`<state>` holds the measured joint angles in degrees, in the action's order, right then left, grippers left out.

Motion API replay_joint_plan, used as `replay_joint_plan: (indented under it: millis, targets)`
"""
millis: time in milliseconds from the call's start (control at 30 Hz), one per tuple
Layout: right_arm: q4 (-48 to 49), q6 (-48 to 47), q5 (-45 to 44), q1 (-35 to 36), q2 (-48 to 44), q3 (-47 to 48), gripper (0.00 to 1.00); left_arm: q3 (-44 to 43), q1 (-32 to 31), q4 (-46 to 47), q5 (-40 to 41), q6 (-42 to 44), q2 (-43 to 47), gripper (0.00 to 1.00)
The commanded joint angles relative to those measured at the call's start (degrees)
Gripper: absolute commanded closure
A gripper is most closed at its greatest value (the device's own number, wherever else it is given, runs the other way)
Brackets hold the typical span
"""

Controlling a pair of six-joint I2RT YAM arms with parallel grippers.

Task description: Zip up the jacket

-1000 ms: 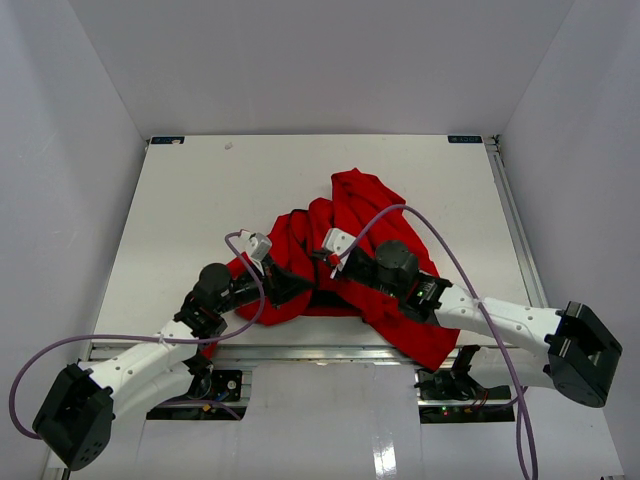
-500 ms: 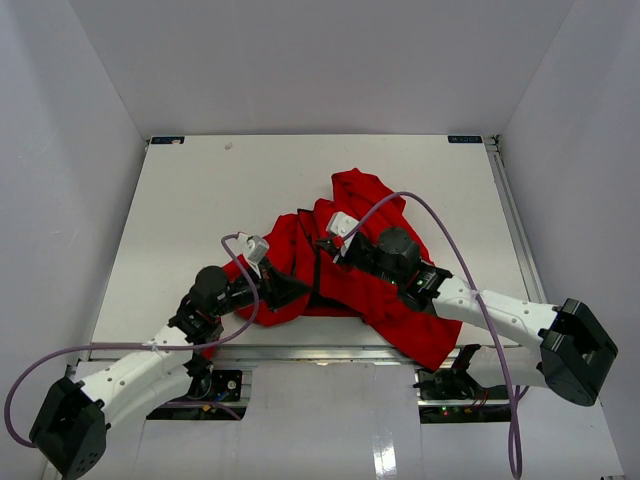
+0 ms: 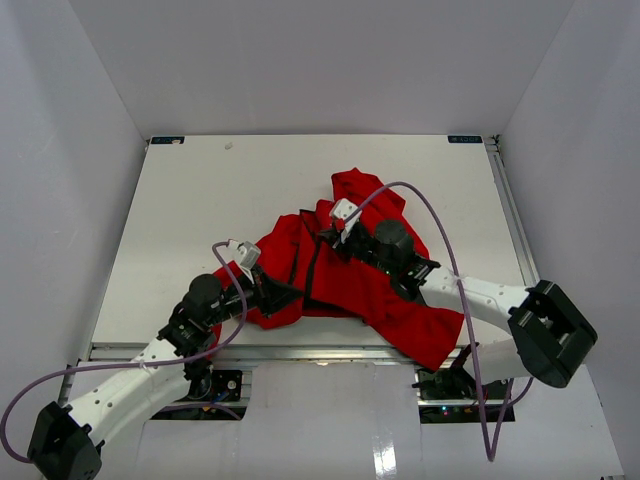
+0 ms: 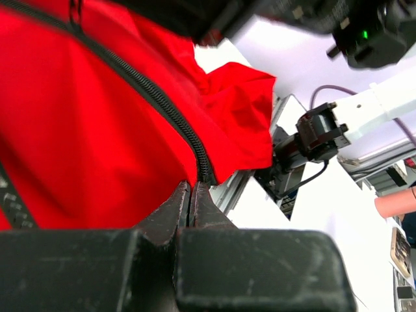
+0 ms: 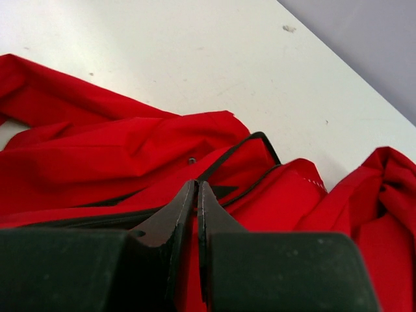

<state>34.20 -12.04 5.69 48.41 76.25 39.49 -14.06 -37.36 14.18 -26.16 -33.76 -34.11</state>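
The red jacket (image 3: 365, 285) lies crumpled on the white table, right of centre, with its dark zipper (image 3: 311, 272) running near to far. My left gripper (image 3: 283, 296) is shut on the jacket's near edge at the zipper's lower end. In the left wrist view the zipper (image 4: 149, 91) runs down to the shut gripper (image 4: 192, 186). My right gripper (image 3: 323, 238) is shut on the zipper at the far end of the line. In the right wrist view its shut tips (image 5: 197, 186) pinch dark zipper tape amid red fabric (image 5: 97, 156).
The white table (image 3: 200, 190) is walled by grey panels on three sides. A metal rail (image 3: 320, 350) runs along the near edge. Purple cables (image 3: 432, 215) loop over both arms. A jacket sleeve (image 3: 435, 340) hangs toward the near right edge.
My right gripper has moved farther away along the zipper. My left gripper has pulled back toward the near left. The jacket front between them is now stretched out, with a longer dark zipper line.
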Motion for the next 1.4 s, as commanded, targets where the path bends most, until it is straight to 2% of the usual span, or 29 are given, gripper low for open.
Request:
replay_joint_plan:
  millis: [0, 167, 400, 533, 600, 700, 867, 1367]
  targets:
    - [7.12, 1.40, -4.33, -6.11, 3.98, 5.40, 0.92, 0.57, -0.74, -4.44, 0.70, -0.03, 0.97, 1.00]
    - [11.22, 2.28, -2.72, -9.76, 8.38, 7.04, 0.92, 0.83, -0.74, -6.66, 4.39, 0.62, 1.50, 1.00]
    - [11.75, 2.35, 0.16, -13.94, 12.42, 12.28, 0.92, 2.78, -0.78, -8.60, 9.96, 0.97, 0.16, 1.00]
    - [11.96, 0.87, 1.66, -14.57, 11.93, 14.02, 0.92, 3.55, -0.78, -12.42, 16.99, 0.76, 2.93, 1.00]
    - [12.92, 0.14, 2.36, -14.57, 10.62, 12.86, 0.92, 3.89, -0.72, -16.39, 23.51, 0.35, 5.41, 1.00]
    - [14.64, -1.12, 2.31, -14.50, 7.87, 11.80, 0.92, 3.95, -0.78, -19.06, 28.75, -0.12, 9.35, 1.00]
    - [12.50, -4.78, -0.42, -15.90, 8.13, 16.20, 0.92, 3.82, -0.78, -19.32, 28.97, -0.38, 10.22, 1.00]
    - [8.27, -0.75, 3.08, -27.62, 22.69, 33.85, 0.92, 5.25, -0.87, -18.22, 30.12, 0.81, 12.60, 1.00]
